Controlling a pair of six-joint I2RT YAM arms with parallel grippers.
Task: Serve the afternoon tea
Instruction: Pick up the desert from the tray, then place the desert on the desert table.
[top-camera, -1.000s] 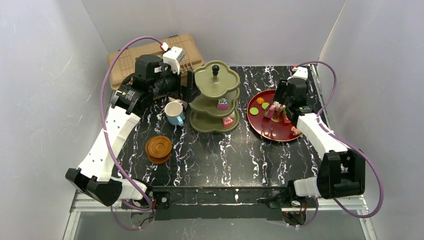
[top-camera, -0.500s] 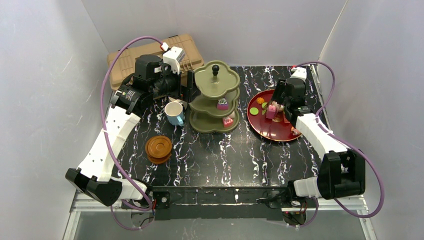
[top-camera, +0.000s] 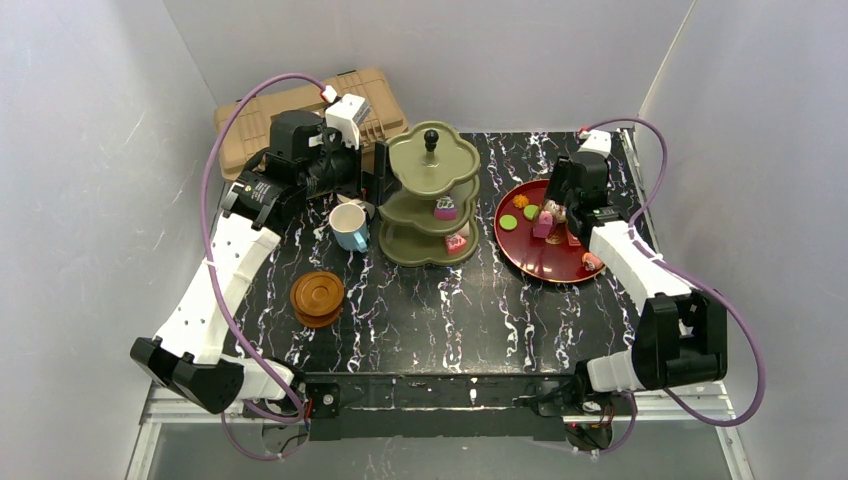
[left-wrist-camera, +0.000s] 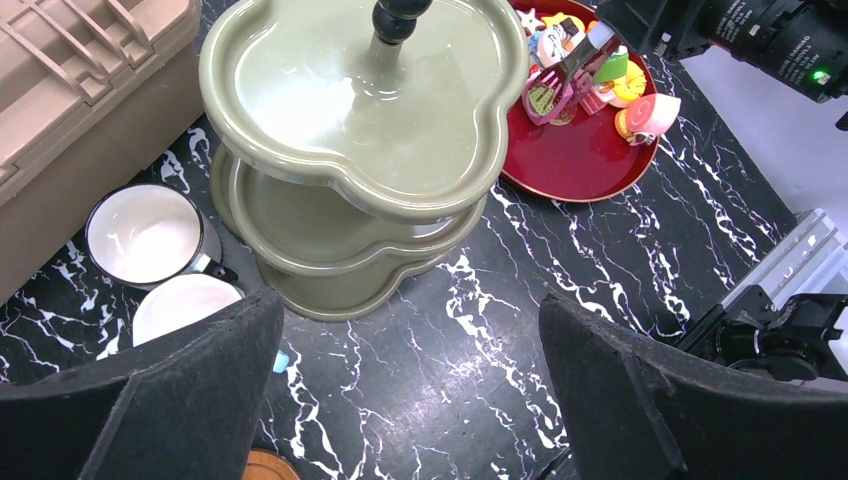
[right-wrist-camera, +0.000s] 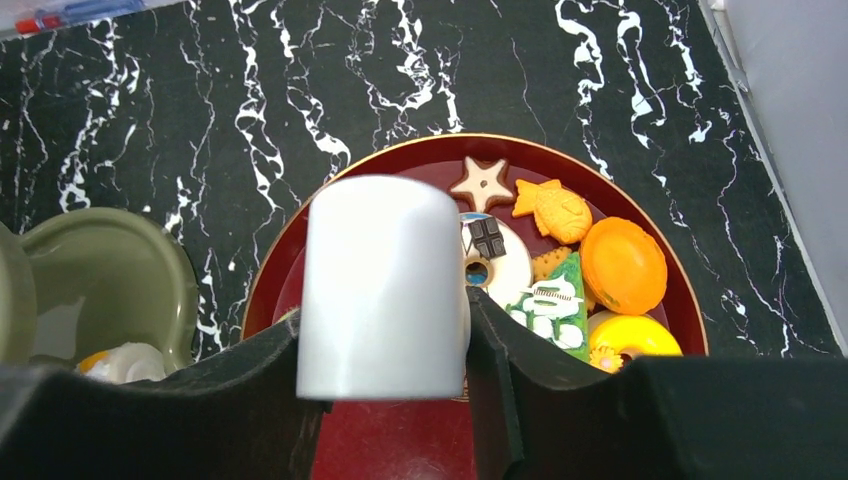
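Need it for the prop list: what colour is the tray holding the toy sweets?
Dark red tray, thin gold rim; right wrist view shows it best.

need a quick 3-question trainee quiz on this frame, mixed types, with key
1. True or false: the left gripper is shut.
2. What is between the fingers of the right gripper? A donut, B tongs, C saucer.
3. Which tier of the stand is bare?

Key: 1 false, it is wide open and empty. 2 B. 3 the top.
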